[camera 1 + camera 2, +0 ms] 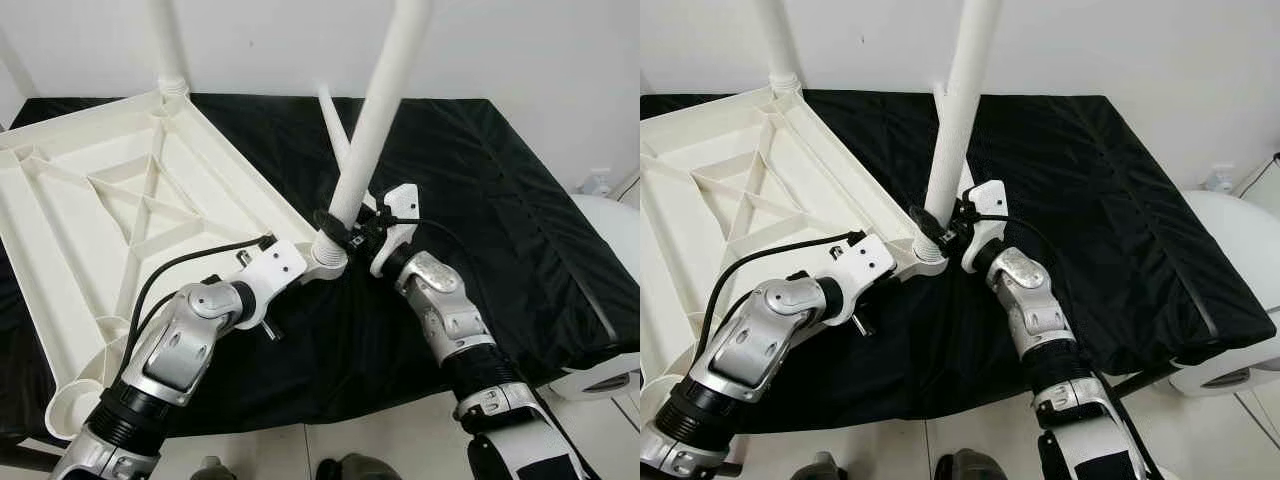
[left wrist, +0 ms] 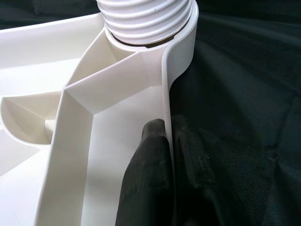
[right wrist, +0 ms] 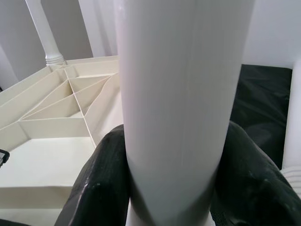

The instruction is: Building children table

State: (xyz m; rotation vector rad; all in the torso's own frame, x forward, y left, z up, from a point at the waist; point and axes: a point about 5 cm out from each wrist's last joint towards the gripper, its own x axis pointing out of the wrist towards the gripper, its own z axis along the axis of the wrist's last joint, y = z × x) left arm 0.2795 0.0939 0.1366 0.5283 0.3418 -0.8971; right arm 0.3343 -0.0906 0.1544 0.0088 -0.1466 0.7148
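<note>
a black cloth (image 1: 480,180) covers the bed. the white table top (image 1: 120,200) lies upside down on it. my left tool (image 2: 162,179) pinches its thin rim. my right tool (image 3: 169,188) squeezes the leg (image 1: 375,120) low, at the corner socket. the plastic looks light, stiff and slippery.

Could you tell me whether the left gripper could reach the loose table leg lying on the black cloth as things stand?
Probably not: the left gripper is clamped on the tabletop's rim, and the loose leg lies beyond the upright leg that the right gripper holds.
</note>
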